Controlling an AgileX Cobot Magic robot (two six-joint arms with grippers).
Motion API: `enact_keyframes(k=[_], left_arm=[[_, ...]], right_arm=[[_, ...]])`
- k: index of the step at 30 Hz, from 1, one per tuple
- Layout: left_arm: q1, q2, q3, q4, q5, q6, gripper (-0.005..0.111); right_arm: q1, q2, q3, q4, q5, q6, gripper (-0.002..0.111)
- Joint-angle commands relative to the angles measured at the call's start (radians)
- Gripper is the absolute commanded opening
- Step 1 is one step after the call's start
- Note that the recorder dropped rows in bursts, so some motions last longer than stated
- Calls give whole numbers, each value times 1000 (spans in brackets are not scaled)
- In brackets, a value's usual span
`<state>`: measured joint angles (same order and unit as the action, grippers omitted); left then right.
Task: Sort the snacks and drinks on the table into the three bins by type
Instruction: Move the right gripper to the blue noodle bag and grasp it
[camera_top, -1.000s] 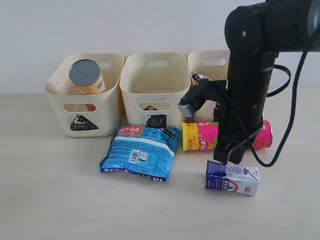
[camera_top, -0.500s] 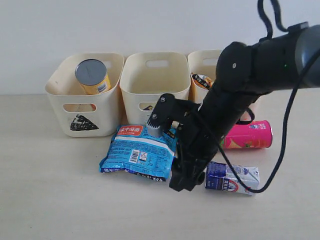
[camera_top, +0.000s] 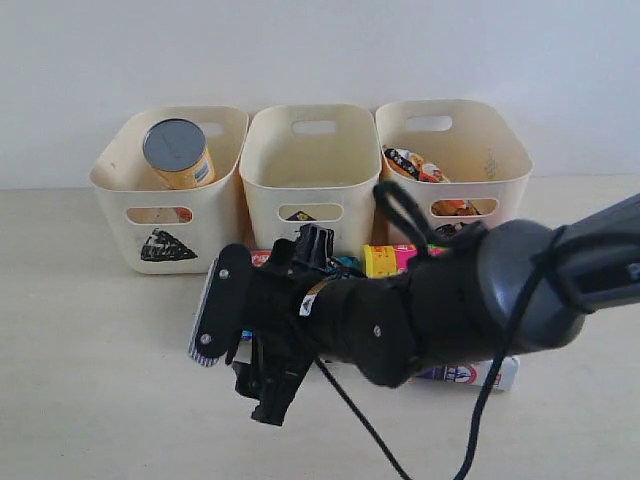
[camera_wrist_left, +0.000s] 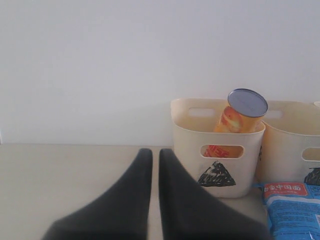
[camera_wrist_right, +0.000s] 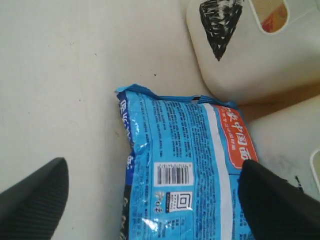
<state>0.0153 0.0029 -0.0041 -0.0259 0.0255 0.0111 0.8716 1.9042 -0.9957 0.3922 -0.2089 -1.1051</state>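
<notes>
Open table (camera_top: 90, 380) before the triangle bin (camera_top: 215, 240)

Blue noodle packet (camera_wrist_right: 185, 165) glossy film; bins (camera_top: 265, 198) matt plastic.

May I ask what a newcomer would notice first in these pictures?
The bulky black right arm stretches low across the front of the exterior view. Its jaws stand wide open over the blue noodle packet; behind, a yellow-orange chip tube leans in the triangle bin.
</notes>
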Motion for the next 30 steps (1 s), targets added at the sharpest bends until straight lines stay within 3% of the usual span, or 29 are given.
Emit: enact_keyframes(k=[1,3,11,30], left_arm=[[4,-3,4,-12,-7,-2,4],[4,-3,4,-12,-7,-2,4],[4,-3,4,-12,-7,-2,4],[4,-3,4,-12,-7,-2,4]], right_arm=[[53,99,5,310,-273,-331,83],[59,126,-6,391,-288,-437,83],[57,164,-56,406,-235,-438,82],[24,312,-164,504,-360,-546,82]])
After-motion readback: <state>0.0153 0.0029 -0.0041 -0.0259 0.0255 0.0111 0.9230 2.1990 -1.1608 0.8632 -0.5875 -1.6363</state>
